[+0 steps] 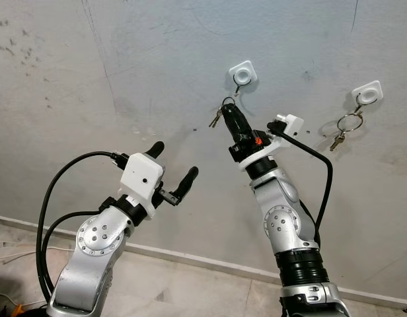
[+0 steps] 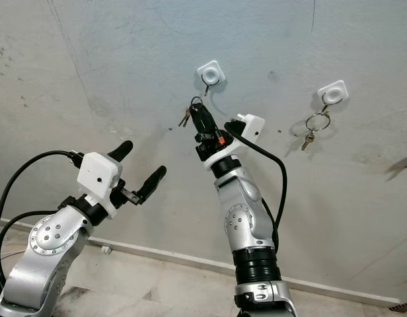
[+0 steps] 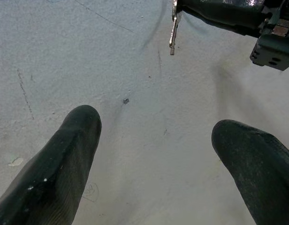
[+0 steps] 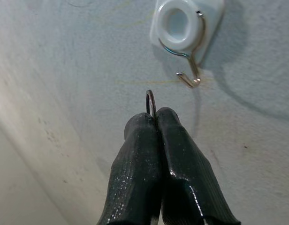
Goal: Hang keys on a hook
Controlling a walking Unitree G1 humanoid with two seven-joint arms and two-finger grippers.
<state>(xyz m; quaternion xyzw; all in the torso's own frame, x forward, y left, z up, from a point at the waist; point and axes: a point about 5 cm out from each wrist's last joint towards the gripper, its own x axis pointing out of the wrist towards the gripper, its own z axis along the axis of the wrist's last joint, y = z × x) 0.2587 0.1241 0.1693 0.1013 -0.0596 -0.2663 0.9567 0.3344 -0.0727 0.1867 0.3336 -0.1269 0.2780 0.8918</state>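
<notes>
My right gripper [image 1: 229, 109] is raised against the grey wall, shut on a key ring [image 4: 150, 101] whose keys [image 1: 216, 117] dangle to its left. The ring's top edge pokes out between the fingertips, just below the metal hook [image 4: 192, 77] of a white wall mount [image 1: 243, 72]. The ring and the hook are apart. My left gripper [image 1: 172, 165] is held up lower and to the left, open, with nothing between its fingers [image 3: 60, 164]. In the left wrist view a key [image 3: 172, 33] hangs from the right gripper.
A second white hook [image 1: 367, 93] farther right on the wall carries another ring of keys [image 1: 345, 125]. The wall [image 1: 124, 59] is bare grey plaster with small marks. A pale skirting board [image 1: 190, 259] meets a tiled floor below.
</notes>
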